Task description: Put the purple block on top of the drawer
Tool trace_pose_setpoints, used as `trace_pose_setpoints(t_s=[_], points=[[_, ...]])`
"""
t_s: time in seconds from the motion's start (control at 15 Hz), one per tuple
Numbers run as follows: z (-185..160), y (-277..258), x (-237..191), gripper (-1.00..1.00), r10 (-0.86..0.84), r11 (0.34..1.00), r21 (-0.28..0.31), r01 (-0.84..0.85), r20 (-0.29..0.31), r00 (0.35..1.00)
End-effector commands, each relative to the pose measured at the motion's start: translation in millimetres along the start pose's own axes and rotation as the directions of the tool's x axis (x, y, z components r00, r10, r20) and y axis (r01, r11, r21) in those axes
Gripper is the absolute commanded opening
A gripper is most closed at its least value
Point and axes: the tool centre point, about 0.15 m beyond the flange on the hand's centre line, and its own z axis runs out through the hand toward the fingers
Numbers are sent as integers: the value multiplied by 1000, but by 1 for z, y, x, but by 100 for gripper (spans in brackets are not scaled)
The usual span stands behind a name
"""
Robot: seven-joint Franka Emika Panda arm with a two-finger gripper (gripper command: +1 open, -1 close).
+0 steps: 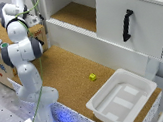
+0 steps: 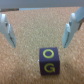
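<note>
The arm stands at the near corner of the cork-topped surface (image 1: 68,71), folded tall over its base, and in the exterior view the hand itself is hard to pick out among the upper links. The wrist view settles its state: the hand (image 2: 41,29) is spread wide, its 2 fingers (image 2: 9,31) apart with bare cork between them, gripping nothing.

The purple block (image 2: 49,60) sits on the cork just beyond the fingertips, clear of both, a dark cube with yellow letters on 2 faces. I can't find it with any confidence in the exterior view.

The sliding-door cabinet (image 1: 133,19) runs along the far edge of the surface, a big white box with a vertical black handle (image 1: 127,25) on its front. A small yellow block (image 1: 92,77) lies near the middle of the surface, close to a shallow white tray (image 1: 101,105) at the corner on the exterior view's right.
</note>
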Motion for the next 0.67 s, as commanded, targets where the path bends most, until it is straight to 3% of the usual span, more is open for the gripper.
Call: trace_pose_setpoints(t_s=[0.0,0.2,0.27,0.4,0.6], points=[[-62,-73,58,100,-114,993,44,109,132,985],[-71,-116,87,100,-172,983,110,146,289,942],[-67,-130,92,100,-189,979,144,145,373,908],[-60,-151,98,100,-210,973,186,138,455,865],[-50,-178,116,100,-235,961,245,131,465,854]])
